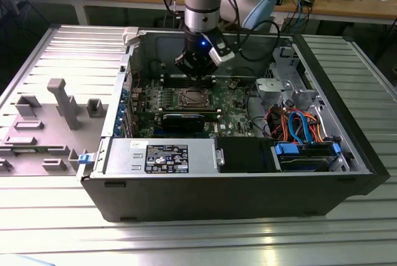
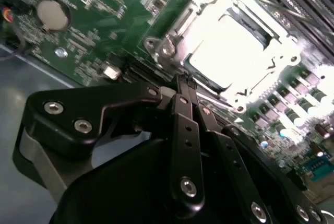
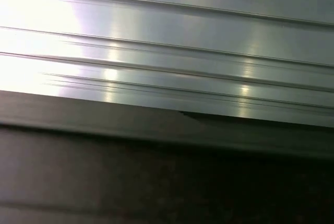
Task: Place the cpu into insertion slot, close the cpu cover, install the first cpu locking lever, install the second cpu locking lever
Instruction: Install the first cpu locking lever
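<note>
My gripper [image 2: 181, 85], near in the second wrist view: fingers pressed together, nothing visible between them, tips just short of the socket's near edge. In the exterior view it [image 1: 193, 67] hangs inside the open computer case [image 1: 347, 148], just above the motherboard [image 1: 232, 101].

Past the tips: insertion slot [image 2: 229, 46], also seen in the exterior view [image 1: 190, 98]. The cpu [image 2: 222, 54] sits in it, pale face washed out by glare. The cpu cover [image 2: 284, 59] appears to lie down flat around the chip. I cannot make out the locking levers or say whether either is latched.

Farther on: coin cell battery [image 2: 53, 14] on the green board; in the exterior view, the black expansion card [image 1: 183, 120], grey power supply [image 1: 161, 157], orange and blue cables [image 1: 298, 123].

Risks, as I judge them: glare hides the frame's edges, so closed tips could land on the cover or chip rather than a lever wire. A slip sideways could scrape small board parts beside the socket. Pressing down with the chip slightly unseated could bend socket pins.
</note>
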